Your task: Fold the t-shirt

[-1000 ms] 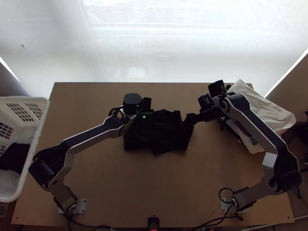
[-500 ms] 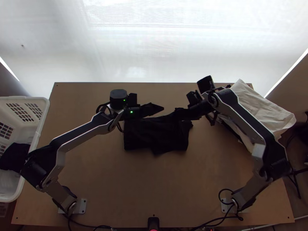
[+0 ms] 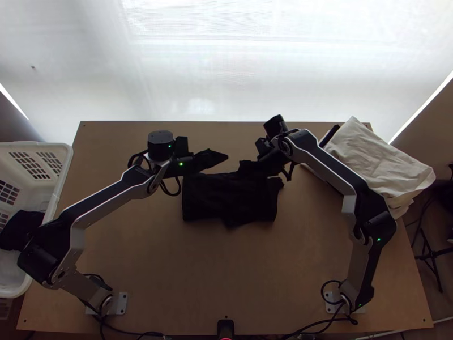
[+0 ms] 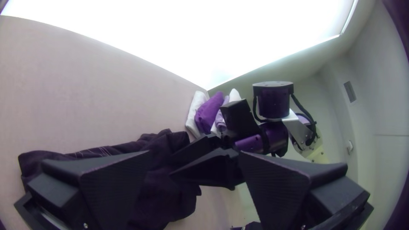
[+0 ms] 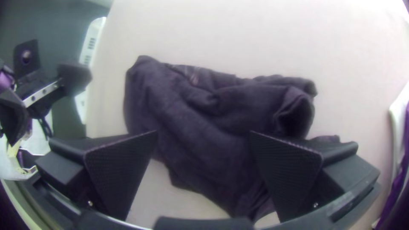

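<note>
T-shirt [image 3: 229,201] — dark, rumpled, uneven-edged, left gripper [image 3: 227,157] and right gripper [image 3: 242,166] — both with fingers [image 5: 289,174] spread

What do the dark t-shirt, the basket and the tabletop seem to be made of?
The t-shirt looks like soft, matte fabric, perhaps cotton knit, given its rounded, slumping folds. The basket is probably smooth moulded plastic: white, with regular slots in its wall. The tabletop, evenly brown and dull, looks like wood, possibly laminate.
</note>
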Robot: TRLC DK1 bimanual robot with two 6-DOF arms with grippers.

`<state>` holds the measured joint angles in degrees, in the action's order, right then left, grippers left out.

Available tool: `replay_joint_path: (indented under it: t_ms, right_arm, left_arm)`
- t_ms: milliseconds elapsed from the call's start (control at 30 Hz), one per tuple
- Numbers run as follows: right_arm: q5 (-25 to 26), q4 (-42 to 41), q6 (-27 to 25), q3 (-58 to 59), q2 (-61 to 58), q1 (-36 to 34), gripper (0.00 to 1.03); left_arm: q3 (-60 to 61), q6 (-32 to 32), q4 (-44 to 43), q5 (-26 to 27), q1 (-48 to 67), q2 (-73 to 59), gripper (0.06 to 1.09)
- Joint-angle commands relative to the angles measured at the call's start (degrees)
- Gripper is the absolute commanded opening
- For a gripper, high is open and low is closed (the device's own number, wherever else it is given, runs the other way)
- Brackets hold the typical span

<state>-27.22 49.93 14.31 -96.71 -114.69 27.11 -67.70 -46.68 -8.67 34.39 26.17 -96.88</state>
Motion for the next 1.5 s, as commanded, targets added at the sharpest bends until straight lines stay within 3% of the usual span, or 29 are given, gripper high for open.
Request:
replay_joint_path:
  t_ms: [0,100,200,533,667,867,1200,1467]
  right_arm:
    - [17.99,-3.26,-2.97,-0.85,-0.44,-1.27,0.99]
    - [21.33,-4.4,-3.06,-0.33,-0.88,-3.3,0.99]
    - [19.49,-4.23,-1.56,0.73,-0.27,-5.32,0.99]
    - [-1.96,-3.17,2.75,20.07,14.67,-13.75,0.99]
    - [-14.88,-4.93,1.6,25.69,15.2,-15.95,0.99]
    - [-15.14,-11.0,-1.39,28.42,13.88,-16.04,0.99]
    - [-10.75,-14.25,-6.83,28.94,9.05,-16.48,0.99]
    - [-9.78,-18.29,-6.66,29.03,5.89,-14.63,0.99]
  left_arm:
    - [0.64,0.09,-0.03,-0.2,-1.3,0.99,1.05]
    - [1.26,0.18,-0.03,-0.2,-1.65,1.26,1.05]
    - [1.61,0.18,-0.12,-0.2,-1.83,1.34,1.05]
    - [1.61,0.36,-0.47,-0.2,-2.27,1.34,1.05]
    - [1.7,0.45,-0.65,-0.2,-2.18,0.82,1.05]
    - [1.7,0.45,-0.83,-0.64,-2.09,0.38,1.05]
    - [1.78,0.8,-0.39,-0.99,-2.36,1.08,1.05]
    - [2.05,1.06,-0.21,-1.08,-2.44,0.99,1.05]
